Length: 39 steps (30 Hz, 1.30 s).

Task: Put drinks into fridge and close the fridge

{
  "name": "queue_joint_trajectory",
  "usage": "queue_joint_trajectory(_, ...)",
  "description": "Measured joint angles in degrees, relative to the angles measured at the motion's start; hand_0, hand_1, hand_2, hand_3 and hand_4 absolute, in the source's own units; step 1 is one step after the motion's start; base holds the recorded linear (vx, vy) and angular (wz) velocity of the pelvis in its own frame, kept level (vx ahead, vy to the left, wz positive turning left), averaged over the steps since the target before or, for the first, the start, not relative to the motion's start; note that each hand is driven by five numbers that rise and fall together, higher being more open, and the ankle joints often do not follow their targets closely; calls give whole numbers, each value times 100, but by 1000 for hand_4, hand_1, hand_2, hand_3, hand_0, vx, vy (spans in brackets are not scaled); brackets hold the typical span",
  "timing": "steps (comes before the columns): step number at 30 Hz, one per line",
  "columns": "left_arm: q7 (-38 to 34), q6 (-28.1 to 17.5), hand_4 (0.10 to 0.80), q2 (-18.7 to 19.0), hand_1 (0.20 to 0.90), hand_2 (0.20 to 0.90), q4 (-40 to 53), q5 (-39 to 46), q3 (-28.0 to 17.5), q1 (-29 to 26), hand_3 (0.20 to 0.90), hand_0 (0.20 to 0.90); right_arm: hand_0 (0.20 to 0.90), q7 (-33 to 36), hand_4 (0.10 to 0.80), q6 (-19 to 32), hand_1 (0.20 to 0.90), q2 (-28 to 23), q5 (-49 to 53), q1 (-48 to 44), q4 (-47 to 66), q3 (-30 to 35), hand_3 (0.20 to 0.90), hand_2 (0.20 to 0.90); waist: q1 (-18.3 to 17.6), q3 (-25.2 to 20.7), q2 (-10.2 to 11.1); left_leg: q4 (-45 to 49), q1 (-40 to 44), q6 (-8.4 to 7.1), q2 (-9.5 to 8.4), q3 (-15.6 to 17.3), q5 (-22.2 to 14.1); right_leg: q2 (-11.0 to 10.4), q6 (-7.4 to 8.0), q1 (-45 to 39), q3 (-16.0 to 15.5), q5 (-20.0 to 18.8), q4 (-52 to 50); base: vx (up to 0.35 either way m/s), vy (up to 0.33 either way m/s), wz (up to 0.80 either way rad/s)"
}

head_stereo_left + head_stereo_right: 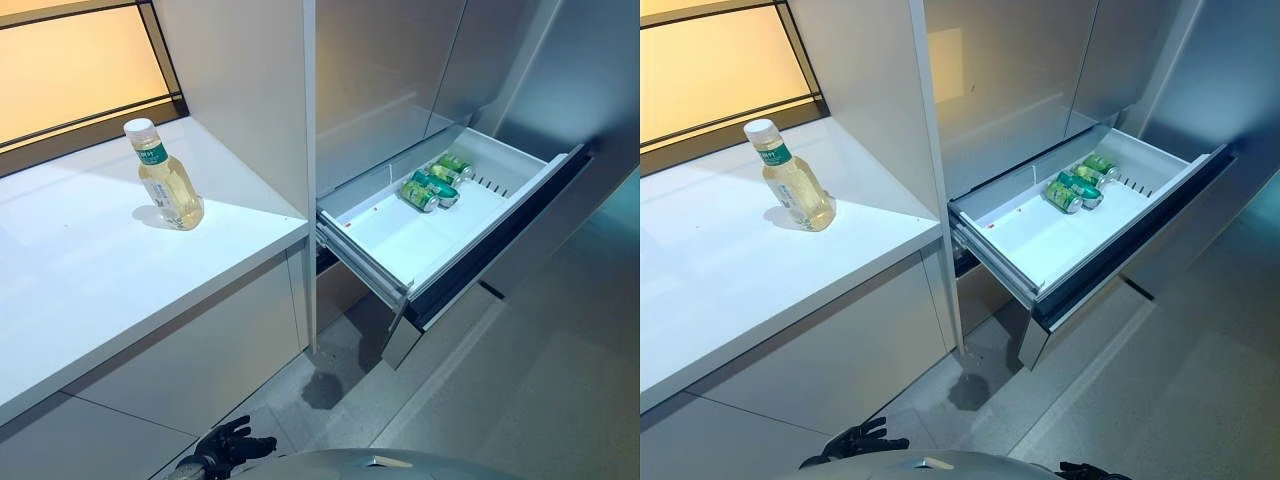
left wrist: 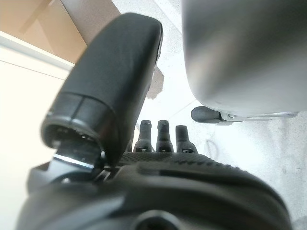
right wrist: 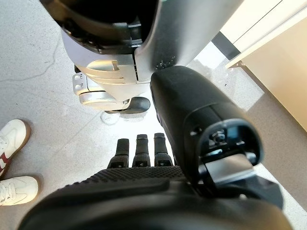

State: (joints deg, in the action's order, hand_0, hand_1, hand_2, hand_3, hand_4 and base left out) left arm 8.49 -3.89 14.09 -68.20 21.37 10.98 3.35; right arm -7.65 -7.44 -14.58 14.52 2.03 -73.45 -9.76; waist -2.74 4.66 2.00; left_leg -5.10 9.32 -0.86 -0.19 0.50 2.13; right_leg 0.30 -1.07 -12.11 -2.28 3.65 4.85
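Note:
A clear bottle of pale yellow drink with a white cap (image 1: 165, 185) stands upright on the white counter (image 1: 90, 290). To its right the fridge drawer (image 1: 400, 240) is pulled out, with four green cans (image 1: 432, 185) lying at its far end. My left hand (image 1: 225, 445) hangs low beside the counter's front, far below the bottle, fingers (image 2: 163, 136) straight and holding nothing. My right hand (image 1: 1090, 470) shows only at the bottom edge, below the drawer. Its fingers (image 3: 141, 151) are straight and point down at the floor, with nothing in them.
A tall white cabinet panel (image 1: 270, 90) stands between the counter and the fridge. The drawer's dark front (image 1: 500, 240) juts out over the grey floor. A person's white shoes (image 3: 12, 163) stand on the floor near my right hand.

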Motion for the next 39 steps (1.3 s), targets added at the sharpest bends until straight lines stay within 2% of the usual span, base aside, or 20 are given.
queue_joint_trajectory(15,204,-20,800,14,900,900,2,107,0,-9,900,900,900,0,800,2,900,1,3,-11,1,2,900,900,5,55,6,0,-1,-1,-4,-68,0,-2,0,-19,-43,0,8,1,3,1)
queue_joint_trajectory(21,502,-264,800,33,900,900,128,94,139,-1,900,900,900,0,800,-4,900,-12,7,-22,8,1,900,900,5,74,-14,0,-4,-1,-9,-90,1,-5,0,-24,-66,0,6,0,0,0)
queue_joint_trajectory(25,715,-451,800,70,900,900,648,-6,418,10,900,900,900,0,800,-33,900,-44,7,-19,70,-1,900,900,10,100,-42,0,-5,-1,-9,-91,1,-6,0,-24,-69,0,4,0,0,0)
queue_joint_trajectory(28,773,-747,800,162,900,900,1316,-602,767,-38,900,900,900,-7,800,-120,900,-71,6,-26,168,-4,900,900,0,118,-62,0,-4,-1,-7,-89,1,-5,-1,-24,-68,-1,2,0,0,0)
queue_joint_trajectory(30,532,-910,800,445,900,900,1765,-1424,1389,-236,900,900,900,-60,800,-132,900,-113,5,-26,177,-13,900,900,-6,133,-79,-2,-6,-2,-5,-89,2,-3,-1,-22,-68,-1,0,0,0,0)
queue_joint_trajectory(33,335,-1029,800,749,900,900,2241,-1962,1800,-443,900,900,900,-157,800,-158,900,-159,3,-68,231,-26,900,900,-60,140,-103,-17,-3,-2,-4,-73,1,-3,0,-17,-49,-2,1,-1,6,-1)
queue_joint_trajectory(39,179,-1027,800,1113,900,900,3119,-2360,1969,-781,900,900,900,-170,800,-169,900,-188,-4,-61,282,-34,900,900,-60,155,-123,-19,-4,-2,-2,-68,1,-4,5,-16,-30,-5,3,0,0,0)
